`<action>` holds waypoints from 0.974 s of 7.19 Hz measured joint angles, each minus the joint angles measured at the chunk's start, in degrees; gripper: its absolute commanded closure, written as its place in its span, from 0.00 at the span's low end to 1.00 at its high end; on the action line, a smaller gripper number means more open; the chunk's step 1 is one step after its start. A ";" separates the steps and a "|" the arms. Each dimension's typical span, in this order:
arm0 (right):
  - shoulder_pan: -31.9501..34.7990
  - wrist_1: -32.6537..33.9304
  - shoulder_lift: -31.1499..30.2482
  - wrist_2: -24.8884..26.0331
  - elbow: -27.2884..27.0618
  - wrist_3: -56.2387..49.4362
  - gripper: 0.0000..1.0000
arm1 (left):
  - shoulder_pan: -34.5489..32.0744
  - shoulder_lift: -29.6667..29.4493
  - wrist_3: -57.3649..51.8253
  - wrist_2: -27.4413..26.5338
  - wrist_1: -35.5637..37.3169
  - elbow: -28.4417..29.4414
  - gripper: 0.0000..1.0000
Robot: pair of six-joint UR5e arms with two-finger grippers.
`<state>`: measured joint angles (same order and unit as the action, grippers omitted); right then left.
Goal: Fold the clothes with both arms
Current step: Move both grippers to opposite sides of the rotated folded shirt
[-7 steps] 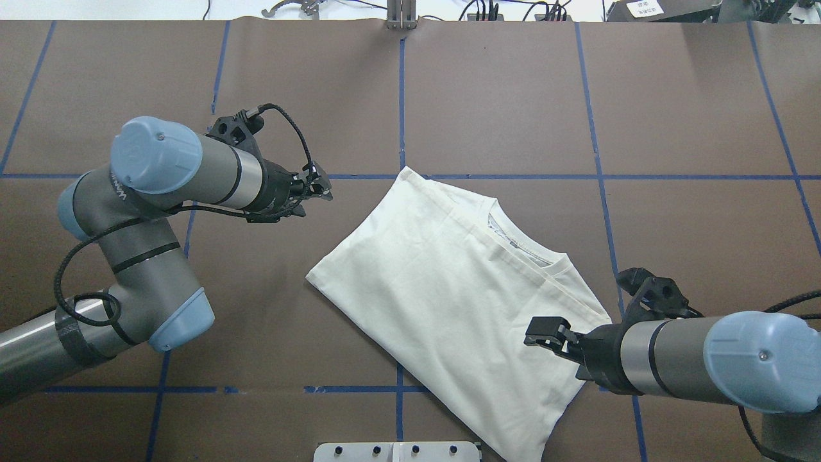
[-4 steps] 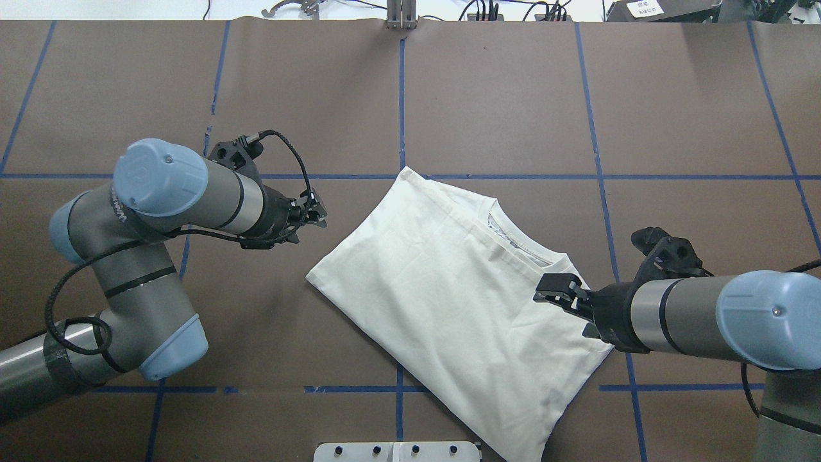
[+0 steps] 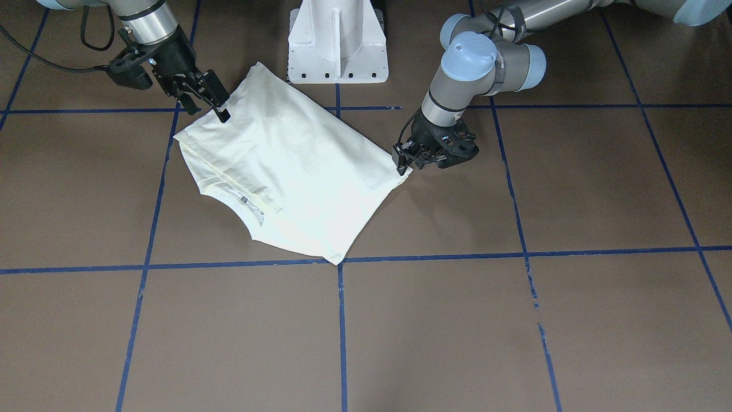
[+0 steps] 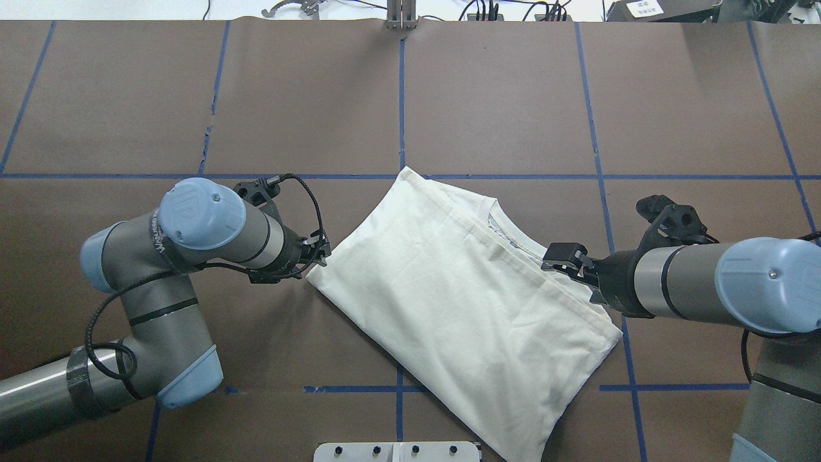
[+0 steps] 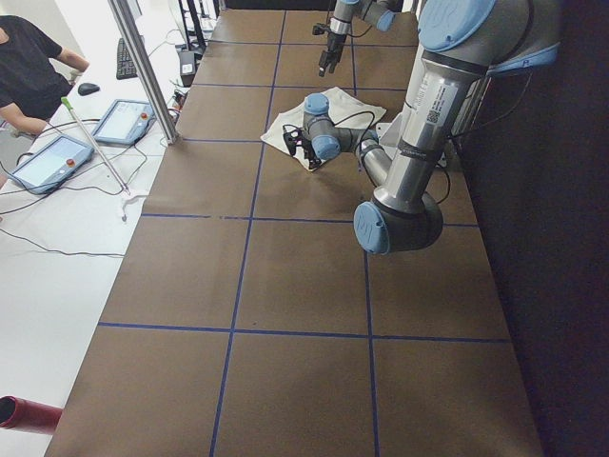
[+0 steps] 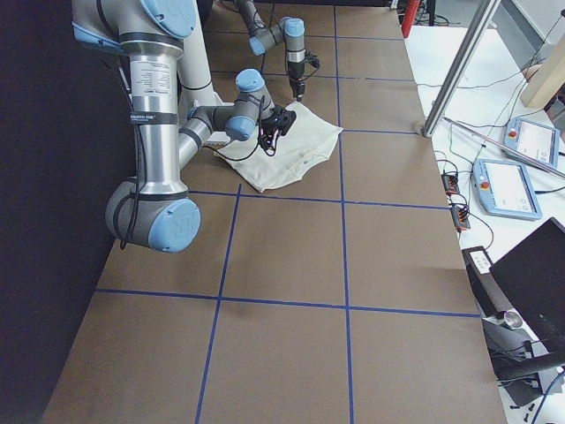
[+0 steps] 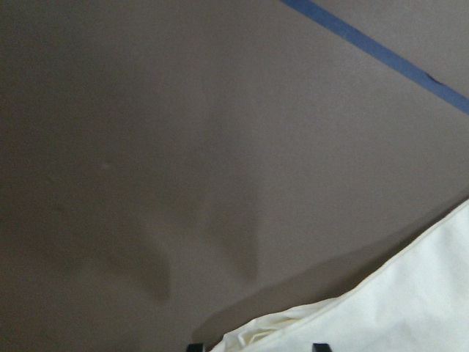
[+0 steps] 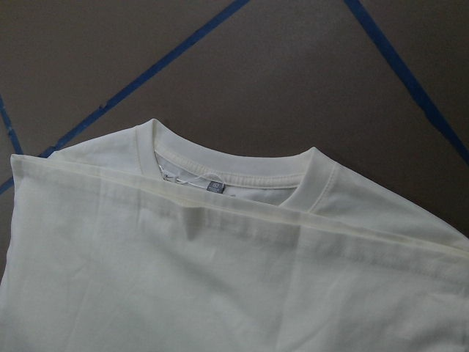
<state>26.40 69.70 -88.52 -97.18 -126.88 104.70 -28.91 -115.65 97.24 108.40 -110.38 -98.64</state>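
The clothes are one cream shirt point(image 4: 449, 301), folded into a slanted rectangle with its plain side up, mid-table point(image 3: 286, 166). Its ribbed neckline point(image 8: 220, 172) peeks out from under a folded edge on the far right side point(image 4: 513, 240). My left gripper point(image 4: 321, 253) is low at the shirt's left corner, open. In the left wrist view that corner point(image 7: 410, 308) lies between the two fingertips of the left gripper point(image 7: 256, 346). My right gripper point(image 4: 563, 258) hovers open over the shirt's right edge near the neckline, holding nothing point(image 3: 213, 106).
The white pedestal point(image 3: 337, 40) stands just behind the shirt on the robot's side. Blue tape lines point(image 4: 401, 115) grid the brown table. A person point(image 5: 29, 57) and tablets point(image 5: 52, 162) are at a white side table beyond the far edge.
My left gripper has moved down and toward the robot to the shirt's left corner. My right gripper has travelled away from the robot along the shirt's right edge, toward the neckline. The shirt's right edge has not shifted.
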 measured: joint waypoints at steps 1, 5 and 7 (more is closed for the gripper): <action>0.09 0.00 0.04 0.02 0.06 -0.07 0.00 | 0.29 -0.04 -0.05 -0.02 0.02 0.38 0.55; 0.20 0.00 0.02 0.04 0.29 -0.11 0.00 | 0.84 -0.16 -0.64 -0.04 -0.22 2.05 1.00; 0.18 0.00 0.05 -0.04 0.41 -0.11 0.00 | 0.42 -0.01 -1.70 -0.13 -0.09 1.72 1.00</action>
<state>26.58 69.70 -88.46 -97.22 -126.47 104.59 -28.49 -115.66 95.55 108.28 -110.48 -96.92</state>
